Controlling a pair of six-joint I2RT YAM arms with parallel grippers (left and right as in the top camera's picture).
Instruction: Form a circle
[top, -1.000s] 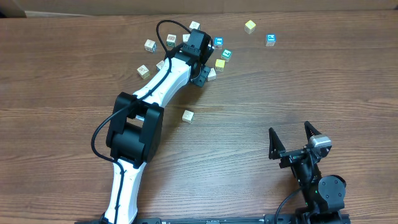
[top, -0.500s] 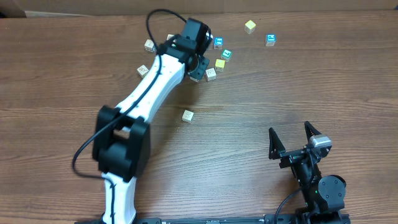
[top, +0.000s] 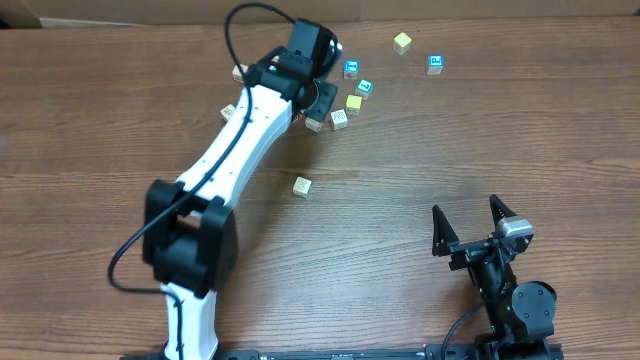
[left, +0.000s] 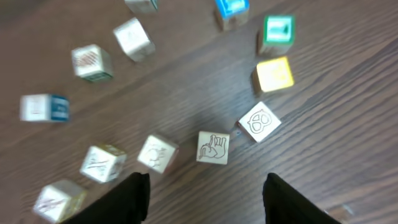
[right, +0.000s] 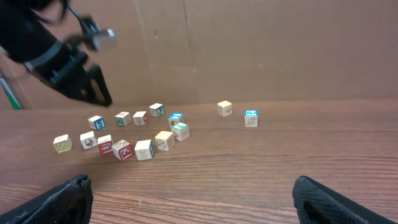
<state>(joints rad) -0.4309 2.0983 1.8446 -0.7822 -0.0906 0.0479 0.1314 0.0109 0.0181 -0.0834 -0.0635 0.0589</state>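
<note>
L fingers (left: 132, 200) apart over partial circle (left: 213, 148)

You had a dark brown wood-grain table (top: 100, 130) filling the frame, with a plain brown cardboard wall (right: 280, 43) across the top.

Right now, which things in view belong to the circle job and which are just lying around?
Job: arc of cubes with yellow cube; lone cube; far pale cube; far blue-faced cube; left gripper, open.
Lying about: cardboard wall; right gripper, open, away from the cubes.
</note>
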